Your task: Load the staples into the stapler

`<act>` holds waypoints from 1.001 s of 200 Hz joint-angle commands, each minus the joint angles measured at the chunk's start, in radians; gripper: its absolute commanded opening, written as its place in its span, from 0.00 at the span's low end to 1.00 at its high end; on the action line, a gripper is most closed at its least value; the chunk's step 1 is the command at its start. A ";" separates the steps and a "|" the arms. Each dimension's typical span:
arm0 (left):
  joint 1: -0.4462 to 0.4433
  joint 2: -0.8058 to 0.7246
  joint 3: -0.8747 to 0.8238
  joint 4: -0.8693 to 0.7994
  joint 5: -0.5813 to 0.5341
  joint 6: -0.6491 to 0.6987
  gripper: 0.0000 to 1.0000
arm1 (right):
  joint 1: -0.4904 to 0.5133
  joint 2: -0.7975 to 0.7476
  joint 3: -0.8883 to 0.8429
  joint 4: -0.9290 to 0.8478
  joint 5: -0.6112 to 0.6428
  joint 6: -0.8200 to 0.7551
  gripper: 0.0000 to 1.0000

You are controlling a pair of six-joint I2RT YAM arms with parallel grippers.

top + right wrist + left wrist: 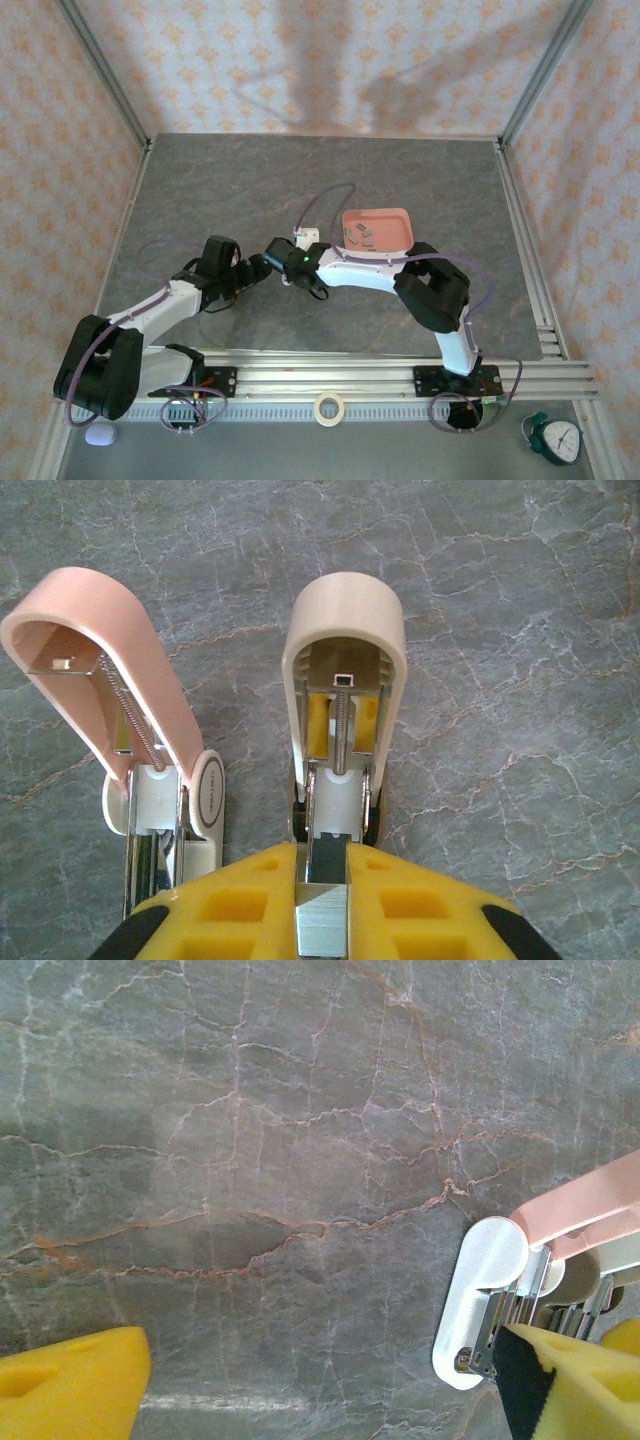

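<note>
table [220, 200]: grey veined top is being used as support | tray [396, 222]: pink, is being borne right of centre | staples [360, 235]: are being carried inside tray

- Top view: high above and behind the arm bases, looking down and forward over the whole table [250, 190], from far off.
- Left wrist: close, facing down on the table, with the stapler [480, 1300] at its right edge.
- Right wrist: nearest of all, straight onto the stapler [345, 620].
- Both wrist views share the stapler. From the top it is perhaps the white speck mid-table.
</note>
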 commanded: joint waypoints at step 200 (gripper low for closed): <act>0.003 -0.018 0.004 -0.033 -0.016 0.028 0.89 | 0.000 0.038 -0.003 -0.039 0.012 -0.001 0.16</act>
